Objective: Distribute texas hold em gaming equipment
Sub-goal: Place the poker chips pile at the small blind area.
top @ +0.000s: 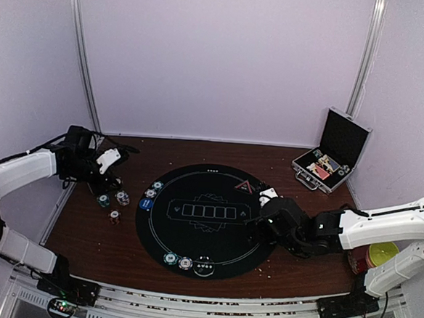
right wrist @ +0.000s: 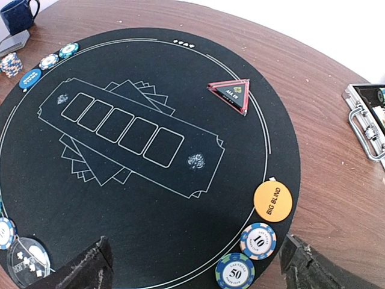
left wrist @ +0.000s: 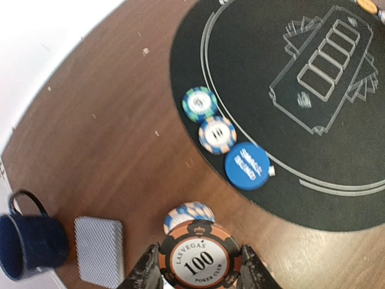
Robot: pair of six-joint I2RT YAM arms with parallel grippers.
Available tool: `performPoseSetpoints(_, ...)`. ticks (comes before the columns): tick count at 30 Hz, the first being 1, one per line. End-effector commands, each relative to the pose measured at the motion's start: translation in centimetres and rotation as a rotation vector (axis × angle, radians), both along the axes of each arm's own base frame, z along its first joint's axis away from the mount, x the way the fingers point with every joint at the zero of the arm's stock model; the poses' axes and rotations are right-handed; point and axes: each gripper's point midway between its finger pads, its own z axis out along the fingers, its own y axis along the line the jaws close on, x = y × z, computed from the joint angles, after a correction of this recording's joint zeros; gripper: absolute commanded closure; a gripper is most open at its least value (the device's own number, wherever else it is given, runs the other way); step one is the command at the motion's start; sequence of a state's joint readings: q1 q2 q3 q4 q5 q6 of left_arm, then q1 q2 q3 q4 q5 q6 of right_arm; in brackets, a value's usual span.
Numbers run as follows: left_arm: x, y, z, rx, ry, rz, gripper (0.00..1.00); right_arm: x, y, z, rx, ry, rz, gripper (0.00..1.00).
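Dark wood-grain desk (left wrist: 102,156) w/ slight sheen; matt black cloth-like mat (right wrist: 138,205); smooth, glossy plastic-looking 100 chip (left wrist: 198,260); case (right wrist: 363,114) edged in bright metal.

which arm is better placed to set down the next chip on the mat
Left. The left gripper is shut on the 100 chip close to the mat; the right gripper hangs open and empty over the mat.
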State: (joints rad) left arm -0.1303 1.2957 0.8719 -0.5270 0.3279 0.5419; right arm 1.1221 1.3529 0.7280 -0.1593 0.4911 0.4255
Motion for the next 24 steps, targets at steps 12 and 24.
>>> performPoseSetpoints(12, 10.9, -9.9, 3.2, -0.062, -0.06, -0.055, 0.75, 0.8, -1.2, 0.1, -0.037, -0.062, -0.07, 0.0)
performPoseSetpoints(24, 14.9, -15.2, -0.9, -0.038, -0.059, -0.056, 0.75, 0.8, -1.1, 0.2, -0.029, -0.059, -0.064, 0.0)
